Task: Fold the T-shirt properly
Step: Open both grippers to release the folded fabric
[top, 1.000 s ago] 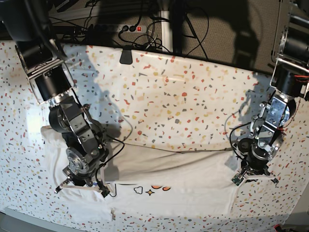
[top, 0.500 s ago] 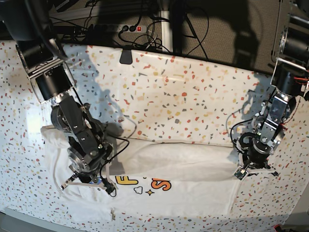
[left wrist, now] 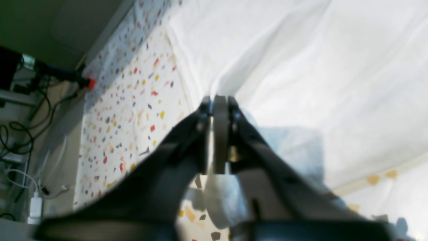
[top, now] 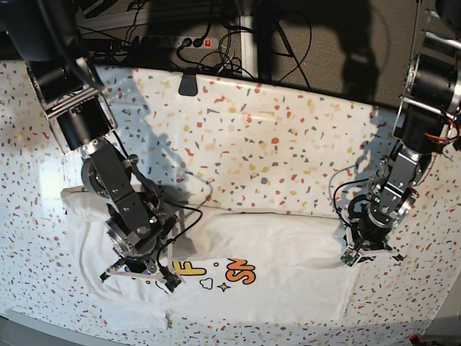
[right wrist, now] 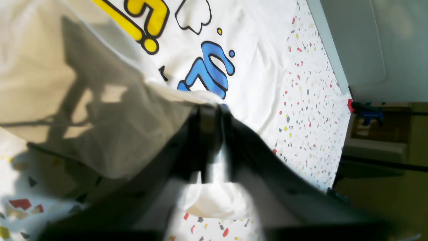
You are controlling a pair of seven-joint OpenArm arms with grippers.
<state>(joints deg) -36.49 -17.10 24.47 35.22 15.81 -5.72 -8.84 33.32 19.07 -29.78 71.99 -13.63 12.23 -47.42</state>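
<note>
The white T-shirt (top: 274, 285) lies flat near the table's front, its upper part folded down as a flap (top: 266, 234). Just below the flap's edge, part of the yellow and orange print (top: 238, 272) shows. My right gripper (top: 140, 268), on the left in the base view, is at the flap's left end. In the right wrist view its jaws (right wrist: 209, 110) stand close together on a raised cloth edge beside the blue print (right wrist: 207, 73). My left gripper (top: 367, 249) is at the flap's right end, and its fingers (left wrist: 219, 100) pinch a tented fold of white cloth (left wrist: 334, 67).
The speckled table covering (top: 288, 144) stretches behind the shirt. A black clip (top: 189, 81) sits at the back edge, with a power strip (top: 194, 43) and cables beyond it. The table's front edge (top: 216, 335) runs just below the shirt's hem.
My left gripper has shifted a little toward the back of the table with the flap, and its edge has drawn back, uncovering more of the yellow and orange letters.
</note>
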